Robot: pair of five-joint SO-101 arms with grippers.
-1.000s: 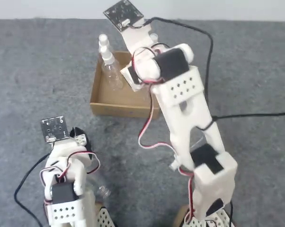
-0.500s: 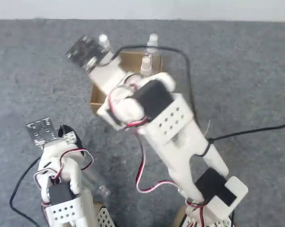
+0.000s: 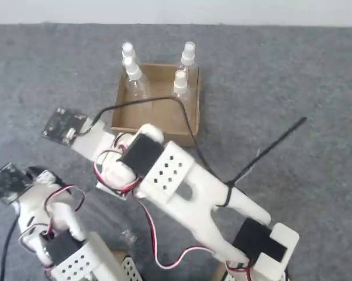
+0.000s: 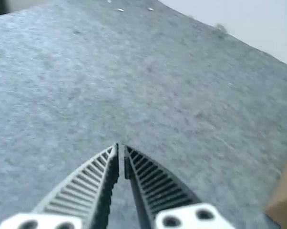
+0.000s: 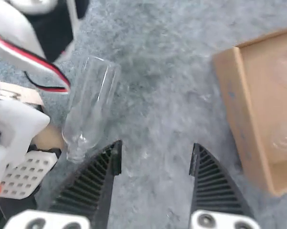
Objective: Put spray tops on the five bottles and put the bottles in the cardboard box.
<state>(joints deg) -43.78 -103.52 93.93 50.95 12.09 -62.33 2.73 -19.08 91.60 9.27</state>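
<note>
from the high view we see the cardboard box (image 3: pixel 123 122) on the grey table (image 3: pixel 293 70) with four capped bottles (image 3: pixel 136 88) standing inside. a fifth bottle (image 3: pixel 127 236) lies capless by the arm bases. in the left wrist view the left fingers (image 4: pixel 148 181) are all but closed on nothing. in the right wrist view the right fingers (image 5: pixel 93 191) gape wide and empty near the lying bottle.
</note>
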